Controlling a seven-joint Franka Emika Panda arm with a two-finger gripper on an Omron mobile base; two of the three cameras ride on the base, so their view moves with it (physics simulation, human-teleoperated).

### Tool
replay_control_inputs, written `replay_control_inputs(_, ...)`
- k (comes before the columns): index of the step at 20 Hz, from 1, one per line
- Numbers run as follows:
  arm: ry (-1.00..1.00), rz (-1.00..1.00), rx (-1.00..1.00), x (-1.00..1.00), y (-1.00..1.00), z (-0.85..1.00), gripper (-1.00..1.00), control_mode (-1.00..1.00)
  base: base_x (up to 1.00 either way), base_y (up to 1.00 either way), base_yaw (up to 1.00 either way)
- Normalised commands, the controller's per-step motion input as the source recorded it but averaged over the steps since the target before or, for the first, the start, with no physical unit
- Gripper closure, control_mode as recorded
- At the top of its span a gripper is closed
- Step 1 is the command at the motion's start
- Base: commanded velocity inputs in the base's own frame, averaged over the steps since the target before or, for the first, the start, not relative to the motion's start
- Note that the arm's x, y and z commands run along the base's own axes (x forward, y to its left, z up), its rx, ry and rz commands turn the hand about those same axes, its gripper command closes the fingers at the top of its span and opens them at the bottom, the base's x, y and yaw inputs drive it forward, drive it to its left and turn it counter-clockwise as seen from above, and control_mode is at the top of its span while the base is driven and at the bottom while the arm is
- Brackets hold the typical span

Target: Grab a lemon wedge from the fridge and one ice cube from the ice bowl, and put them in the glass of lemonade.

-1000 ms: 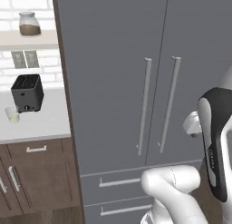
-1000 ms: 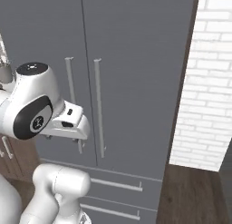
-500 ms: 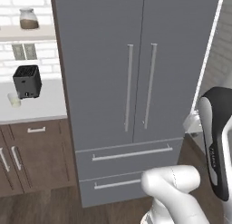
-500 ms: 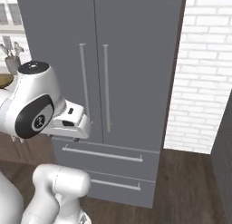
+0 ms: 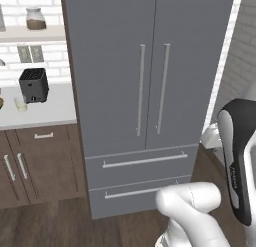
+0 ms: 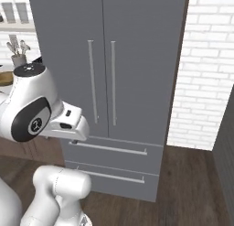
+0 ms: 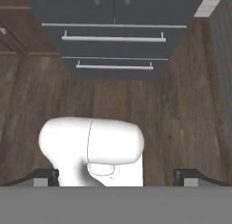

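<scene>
The fridge (image 5: 150, 51) stands straight ahead, tall and dark grey. Both doors are shut and its two silver bar handles (image 5: 141, 88) run side by side. Its lower drawers (image 7: 113, 37) show at the top of the hand view. The lemon wedge is hidden behind the shut doors. The glass of lemonade (image 5: 20, 104) stands on the white counter at the left, in front of the black toaster (image 5: 33, 84). A part of the brown ice bowl (image 6: 5, 78) peeks past my arm. My gripper (image 7: 115, 177) is open, points down at the wooden floor well short of the fridge, and holds nothing.
Brown lower cupboards (image 5: 35, 166) sit under the counter, left of the fridge. A white brick wall (image 6: 205, 83) flanks the fridge on the right, with a dark wall (image 6: 226, 152) nearer me. A grey utensil cup (image 6: 18, 59) and a jar (image 5: 35, 18) stand at the left.
The whole picture has shifted: the base has drawn back from the fridge, which now looks smaller with its drawers and the floor in view. The arm keeps its pose and the gripper stays open.
</scene>
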Motion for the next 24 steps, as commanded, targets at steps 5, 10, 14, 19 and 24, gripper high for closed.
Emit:
replay_control_inputs(5,-0.01,0.05,0.0,0.84,0.07,0.21,-1.0,-1.0,0.0,0.0,0.0)
replay_control_inputs(10,-0.08,0.03,0.0,0.82,0.0,0.45,-1.0,-1.0,0.0,0.0,0.0)
replay_control_inputs(14,-0.28,0.0,0.0,0.57,0.03,0.52,-1.0,-1.0,0.0,0.0,0.0)
replay_control_inputs(19,-0.06,0.03,0.02,0.28,-0.09,0.03,-1.0,-1.0,0.0,0.0,0.0)
replay_control_inputs(24,-0.11,-0.08,0.13,0.02,-0.05,0.09,-1.0,-1.0,0.0,0.0,0.0)
